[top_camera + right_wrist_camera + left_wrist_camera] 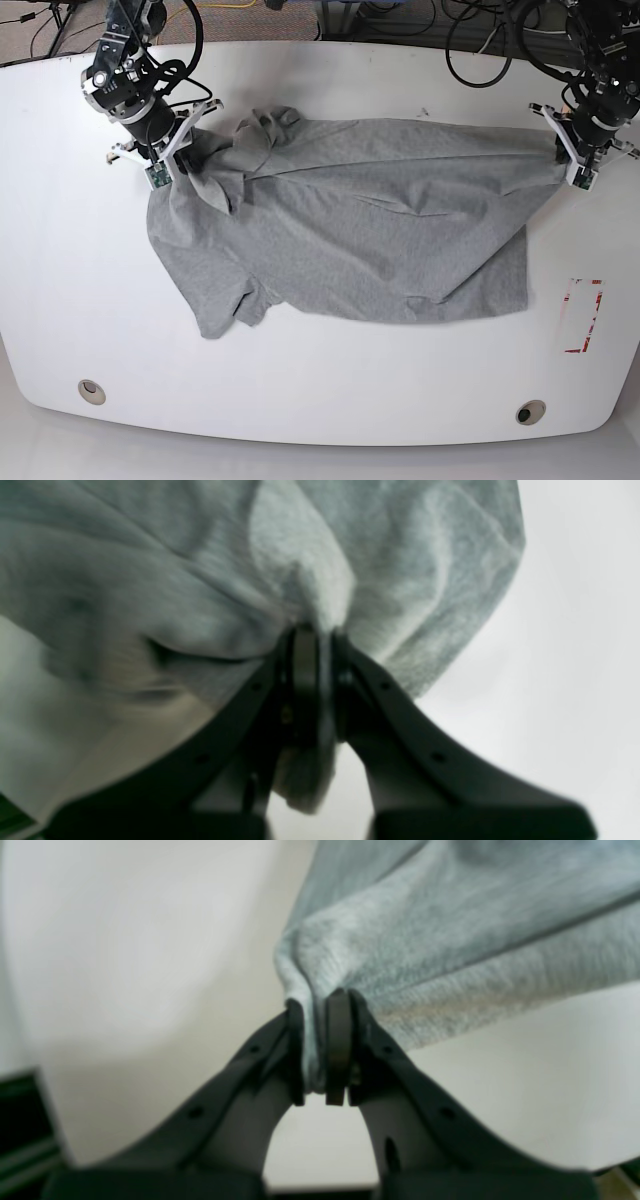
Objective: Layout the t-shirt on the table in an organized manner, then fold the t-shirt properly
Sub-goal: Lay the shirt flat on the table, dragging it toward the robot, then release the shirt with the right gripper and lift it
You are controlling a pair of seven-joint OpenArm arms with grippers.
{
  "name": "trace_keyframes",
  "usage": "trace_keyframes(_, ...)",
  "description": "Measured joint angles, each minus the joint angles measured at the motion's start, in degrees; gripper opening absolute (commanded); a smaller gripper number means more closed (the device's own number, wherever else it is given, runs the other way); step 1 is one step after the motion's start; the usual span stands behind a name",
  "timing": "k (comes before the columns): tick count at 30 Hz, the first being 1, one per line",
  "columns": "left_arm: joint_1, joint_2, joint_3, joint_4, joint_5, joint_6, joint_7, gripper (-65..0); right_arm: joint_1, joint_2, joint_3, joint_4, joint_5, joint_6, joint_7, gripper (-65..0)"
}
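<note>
The grey t-shirt (350, 235) lies spread across the white table (320, 390), stretched between my two arms, with a sleeve at the lower left and wrinkles near the top left. My left gripper (562, 158), at the right of the base view, is shut on a corner of the shirt; the left wrist view shows the cloth (450, 930) pinched between the fingers (339, 1050). My right gripper (190, 155), at the left of the base view, is shut on bunched cloth (250, 570); fabric hangs through the fingers (304, 680) in the right wrist view.
A red tape rectangle (583, 316) lies at the right, below the left arm. Two round grommets (91, 390) (530, 411) sit near the front edge. Cables (480, 40) lie beyond the table's far edge.
</note>
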Motion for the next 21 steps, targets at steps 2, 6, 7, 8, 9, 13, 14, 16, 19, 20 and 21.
trace_keyframes(2,0.76,-0.24,-0.68,0.00,0.13,0.35,0.07,-65.0,-1.22,-0.20,0.00,0.00,0.02,0.00,0.04,-52.5)
trace_keyframes(6,1.77,0.09,-1.90,0.00,-0.11,0.17,0.02,-65.0,-3.56,-1.92,0.15,0.02,-0.15,-0.22,-0.09,-29.0)
trace_keyframes(7,1.99,0.15,-2.14,0.00,-0.09,0.17,0.07,-65.0,-4.33,-2.43,0.13,0.02,-0.17,-0.17,-0.02,-24.3)
trace_keyframes(8,2.05,0.11,-2.29,0.00,-0.07,0.17,0.07,-65.0,-4.85,-2.62,0.11,0.09,0.02,-0.17,-0.04,-20.1)
trace_keyframes(9,2.12,0.07,-2.51,0.00,-0.09,0.17,0.09,-65.0,-5.44,-2.82,0.00,0.11,-0.02,-0.04,-0.04,-16.8)
trace_keyframes(13,2.21,0.04,-3.78,0.00,-0.09,0.17,0.02,-65.0,-7.37,-3.37,0.02,0.39,1.81,-0.02,-0.07,-10.3)
trace_keyframes(14,2.32,0.04,-4.22,0.00,-0.09,0.17,0.02,-65.0,-7.69,-3.34,0.02,0.39,3.26,-0.24,-0.04,-10.3)
trace_keyframes(16,2.38,0.04,-4.46,0.00,-0.04,0.20,0.07,-65.0,-8.48,-3.26,0.02,0.39,5.64,-0.17,-0.22,-10.3)
trace_keyframes(19,2.45,0.07,-4.50,0.00,-0.09,0.17,0.04,-65.0,-10.05,-3.13,0.02,0.39,10.36,-0.24,0.09,-10.3)
trace_keyframes(20,2.38,0.04,-4.50,0.00,-0.07,0.17,0.04,-65.0,-10.86,-3.13,0.00,0.39,12.31,-0.22,0.17,-10.3)
trace_keyframes(21,2.32,0.02,-4.50,0.00,-0.07,0.17,0.04,-65.0,-11.54,-3.04,-0.02,0.39,13.81,-0.15,0.04,-10.3)
